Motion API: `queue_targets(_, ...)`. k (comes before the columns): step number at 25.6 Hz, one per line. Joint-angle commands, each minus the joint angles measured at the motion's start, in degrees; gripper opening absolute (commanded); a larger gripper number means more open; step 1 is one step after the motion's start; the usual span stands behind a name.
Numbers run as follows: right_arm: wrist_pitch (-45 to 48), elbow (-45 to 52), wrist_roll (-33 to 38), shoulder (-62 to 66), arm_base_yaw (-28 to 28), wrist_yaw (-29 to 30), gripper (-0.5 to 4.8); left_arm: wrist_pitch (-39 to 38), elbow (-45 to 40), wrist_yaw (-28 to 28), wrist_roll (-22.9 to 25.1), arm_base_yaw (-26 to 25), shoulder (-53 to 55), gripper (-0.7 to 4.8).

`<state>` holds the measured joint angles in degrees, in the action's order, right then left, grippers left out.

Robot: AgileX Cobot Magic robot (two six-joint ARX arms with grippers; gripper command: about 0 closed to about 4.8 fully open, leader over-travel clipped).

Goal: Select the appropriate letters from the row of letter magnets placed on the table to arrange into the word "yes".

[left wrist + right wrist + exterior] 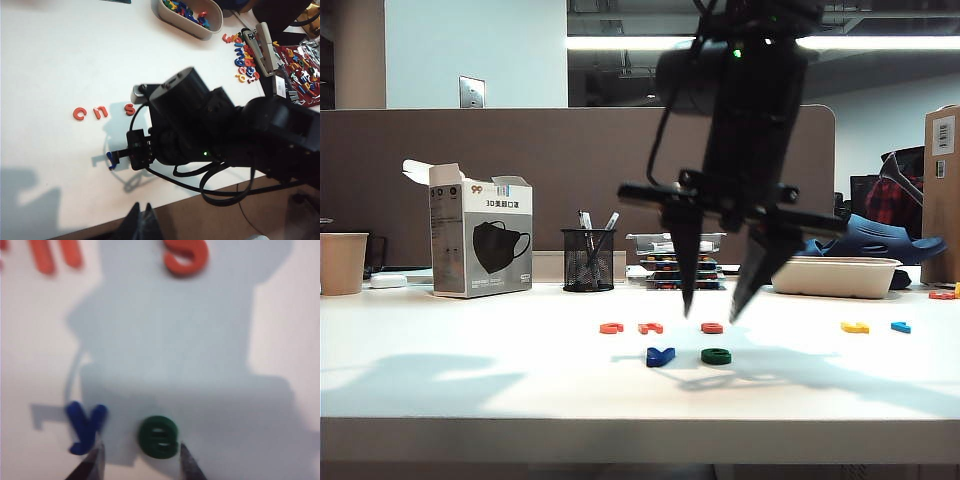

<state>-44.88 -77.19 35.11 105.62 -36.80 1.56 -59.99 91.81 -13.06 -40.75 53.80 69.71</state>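
on the white table (470, 385), the exterior view shows two lines of small flat letter magnets. the back line runs across the middle of the frame: three orange-red letters – the first (611, 327), the second (650, 327) and the orange-red s (712, 327) – then, well apart to the right, a yellow letter (855, 327) and a light blue letter (900, 326). nearer the front edge lie the dark blue y (660, 356) and, just beside it on its right, the green e (716, 356), a thick rounded shape lying flat.

the right gripper (713, 302) hangs in the centre of the exterior view above the s and the e, its two dark tapered fingers pointing down, parted and holding nothing. in the right wrist view the tips of the right gripper (141, 462) show at the bottom edge, one beside the y (85, 426) and one beside the e (159, 436), with the s (185, 256) at the top of the frame, blurred.

the left gripper (141, 220) appears only as dark tips at the bottom of the left wrist view, lying close together – whether fully closed i cannot tell.
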Motion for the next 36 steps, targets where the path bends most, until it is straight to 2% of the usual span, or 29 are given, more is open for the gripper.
queue_targets(1,-1.8,-3.0,-0.9,-0.4,-0.1,0.0,1.91,0.5,0.2,-0.2,0.2,0.0,-0.1,-0.05)
queue_targets(12,-7.2,-15.8,-4.2,-0.2,1.2,0.0,1.92,0.5,0.2,-0.2,0.2,0.0,-0.1,-0.05)
queue_targets(17,-7.5,-16.6,-6.9,-0.2,3.2,0.0,2.14,0.5,0.2,-0.2,0.2,0.0,-0.2,-0.05)
queue_targets(18,-7.5,-16.6,-7.1,-0.2,3.6,0.0,2.24,0.5,0.2,-0.2,0.2,0.0,-0.1,-0.05)
queue_targets(20,-7.5,-16.6,-8.5,-0.2,4.7,0.0,2.98,0.5,0.2,-0.2,0.2,0.0,-0.1,-0.05)
queue_targets(22,-7.1,-16.7,-9.5,0.3,6.1,0.1,3.37,0.5,0.2,-0.2,0.2,0.0,-0.1,-0.05)
queue_targets(36,-5.3,-18.1,-11.7,9.2,7.8,1.2,3.37,0.5,0.2,-0.2,0.2,0.0,-0.1,-0.05)
